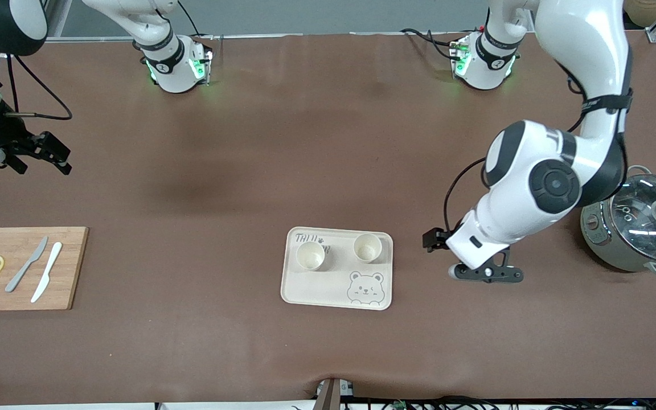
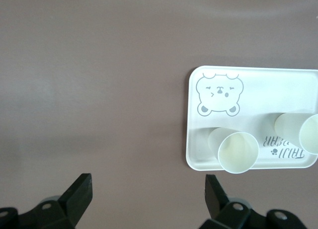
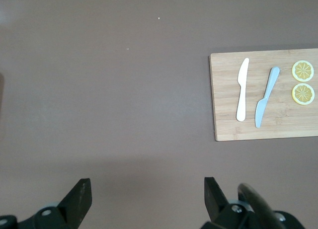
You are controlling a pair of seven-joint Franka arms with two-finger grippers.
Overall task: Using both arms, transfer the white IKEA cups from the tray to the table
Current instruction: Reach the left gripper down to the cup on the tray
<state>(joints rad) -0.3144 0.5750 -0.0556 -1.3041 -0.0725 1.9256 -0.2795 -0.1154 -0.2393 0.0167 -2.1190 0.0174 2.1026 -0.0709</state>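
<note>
Two white IKEA cups stand upright on the bear-printed tray (image 1: 316,287), on the side farther from the front camera: one (image 1: 310,255) toward the right arm's end, one (image 1: 367,247) toward the left arm's end. My left gripper (image 1: 486,274) is open and empty, over bare table between the tray and the pot. In the left wrist view its gripper (image 2: 147,190) is open, apart from the tray (image 2: 263,90) and both cups (image 2: 238,152) (image 2: 304,132). My right gripper (image 1: 40,161) (image 3: 146,191) is open and empty over the right arm's end of the table.
A grey-green cooker pot (image 1: 641,228) with a glass lid stands at the left arm's end. A wooden cutting board (image 1: 72,267) (image 3: 223,100) with two knives and two lemon slices lies at the right arm's end.
</note>
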